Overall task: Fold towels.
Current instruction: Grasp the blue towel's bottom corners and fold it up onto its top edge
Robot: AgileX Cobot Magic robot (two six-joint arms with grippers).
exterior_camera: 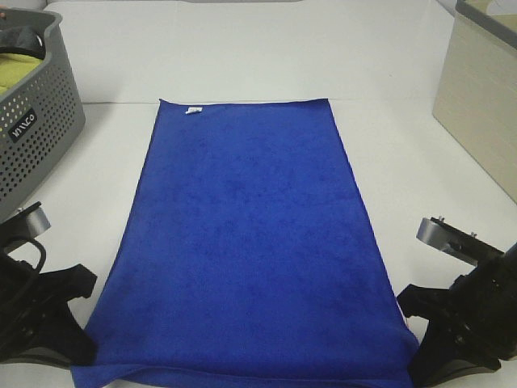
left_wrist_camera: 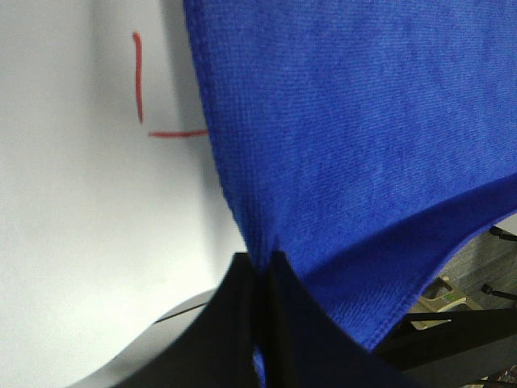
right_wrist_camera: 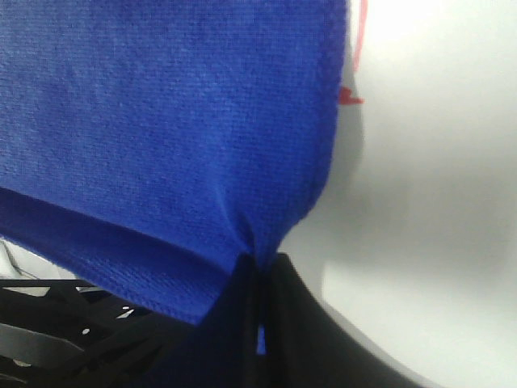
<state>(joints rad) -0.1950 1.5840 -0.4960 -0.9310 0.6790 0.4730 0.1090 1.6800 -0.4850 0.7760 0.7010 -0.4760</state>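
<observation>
The royal-blue towel (exterior_camera: pixel 246 242) lies spread flat and lengthwise on the white table, its small white tag (exterior_camera: pixel 192 110) at the far short edge. My left gripper (exterior_camera: pixel 81 356) is shut on the towel's near left corner; in the left wrist view the fingers (left_wrist_camera: pixel 242 323) pinch the cloth (left_wrist_camera: pixel 363 145) and the corner is lifted a little. My right gripper (exterior_camera: pixel 416 356) is shut on the near right corner; in the right wrist view the fingers (right_wrist_camera: pixel 279 323) pinch the towel (right_wrist_camera: pixel 161 121).
A grey perforated basket (exterior_camera: pixel 36 129) with a yellow-green cloth (exterior_camera: pixel 20 73) stands at the far left. A beige box (exterior_camera: pixel 485 105) stands at the far right. Red corner marks (left_wrist_camera: pixel 141 89) are drawn on the table beside the towel.
</observation>
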